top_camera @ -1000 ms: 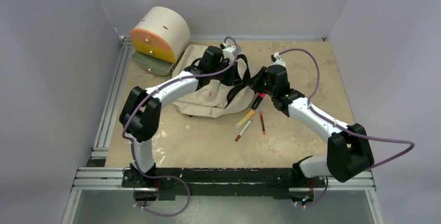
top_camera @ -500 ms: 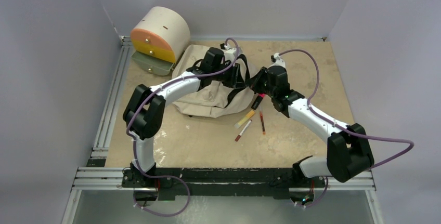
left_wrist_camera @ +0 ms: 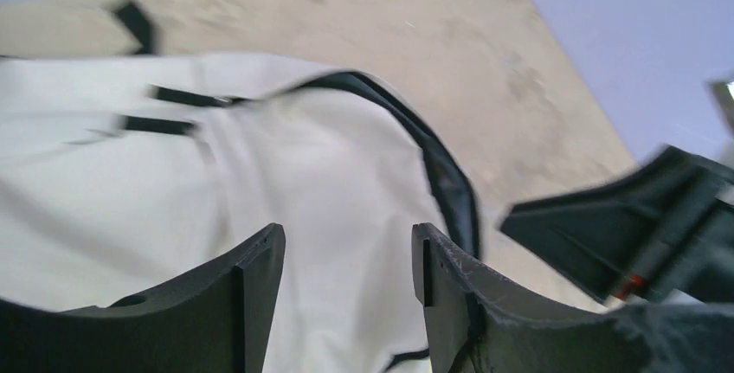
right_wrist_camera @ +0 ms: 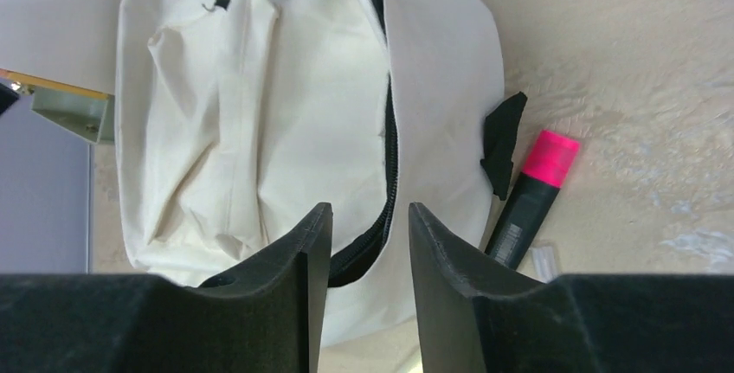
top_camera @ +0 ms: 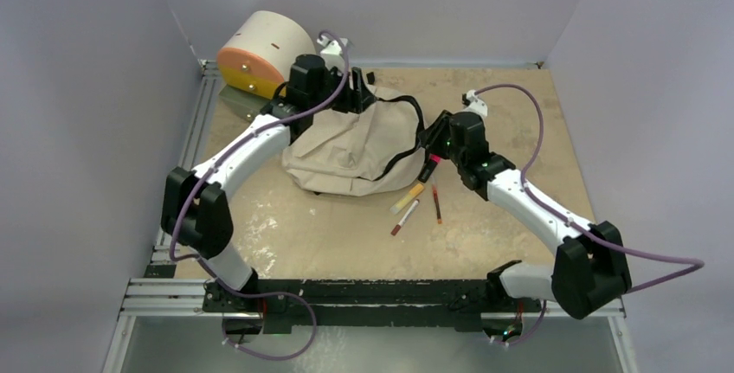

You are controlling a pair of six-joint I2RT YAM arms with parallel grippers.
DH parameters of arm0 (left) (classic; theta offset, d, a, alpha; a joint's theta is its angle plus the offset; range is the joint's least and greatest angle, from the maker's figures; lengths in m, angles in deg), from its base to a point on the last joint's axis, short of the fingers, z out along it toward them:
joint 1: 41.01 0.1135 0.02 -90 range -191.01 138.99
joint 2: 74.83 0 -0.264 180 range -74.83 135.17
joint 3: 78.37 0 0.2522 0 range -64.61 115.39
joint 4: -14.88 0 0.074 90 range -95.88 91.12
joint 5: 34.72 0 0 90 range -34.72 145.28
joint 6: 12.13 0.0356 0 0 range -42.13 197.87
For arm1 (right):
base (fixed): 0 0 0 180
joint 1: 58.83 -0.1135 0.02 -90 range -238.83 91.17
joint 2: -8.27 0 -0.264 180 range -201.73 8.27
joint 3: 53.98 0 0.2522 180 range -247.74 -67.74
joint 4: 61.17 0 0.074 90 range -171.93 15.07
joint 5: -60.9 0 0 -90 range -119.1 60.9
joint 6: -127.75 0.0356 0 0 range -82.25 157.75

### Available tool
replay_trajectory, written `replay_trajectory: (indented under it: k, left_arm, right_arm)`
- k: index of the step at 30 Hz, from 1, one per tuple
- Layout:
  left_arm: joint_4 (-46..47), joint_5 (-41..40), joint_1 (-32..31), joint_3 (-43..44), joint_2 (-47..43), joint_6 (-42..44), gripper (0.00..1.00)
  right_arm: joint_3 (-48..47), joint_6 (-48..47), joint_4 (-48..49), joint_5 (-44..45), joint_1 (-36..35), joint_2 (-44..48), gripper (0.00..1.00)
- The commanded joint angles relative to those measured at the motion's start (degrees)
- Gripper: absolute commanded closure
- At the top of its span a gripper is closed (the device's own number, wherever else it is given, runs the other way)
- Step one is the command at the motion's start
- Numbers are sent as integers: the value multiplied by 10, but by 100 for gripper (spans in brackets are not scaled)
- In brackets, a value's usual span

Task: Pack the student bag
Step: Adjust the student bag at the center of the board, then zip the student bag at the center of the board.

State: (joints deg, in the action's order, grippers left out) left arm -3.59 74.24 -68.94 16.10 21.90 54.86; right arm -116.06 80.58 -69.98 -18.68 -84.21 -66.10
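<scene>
On the table (top_camera: 485,226) the student bag (top_camera: 346,152) lay slumped left of centre, long axis roughly left-right, zipped edge facing right. The left gripper (left_wrist_camera: 348,239) hung wide and empty over it. The right gripper (right_wrist_camera: 368,213) stood narrowly parted, empty, beside a pink highlighter (right_wrist_camera: 532,196).

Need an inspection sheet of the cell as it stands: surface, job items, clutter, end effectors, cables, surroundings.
Surface: tan table, scuffed with pale patches.
Job's things: student bag slumped mid-table; pink-capped highlighter and three pens lie outside it, by its right edge.
Clutter: cream-and-orange drawer unit at the far left, bottom drawer pulled out.
End effectors: left end effector open above the bag; right end effector open over its zipper edge.
Cables: purple cables loop off both arms.
Surroundings: plain walls, aluminium rails.
</scene>
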Motion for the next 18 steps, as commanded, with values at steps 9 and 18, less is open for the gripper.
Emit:
replay_trajectory:
  k: [9, 18]
  left_arm:
    - [-106, -219, 7, -80, -132, 20, 44]
    - [-74, -169, 20, -271, -265, -118, 42]
  right_arm:
    - [-92, -39, -49, -16, -106, 15, 57]
    - [-123, -35, -22, -68, -194, -98, 64]
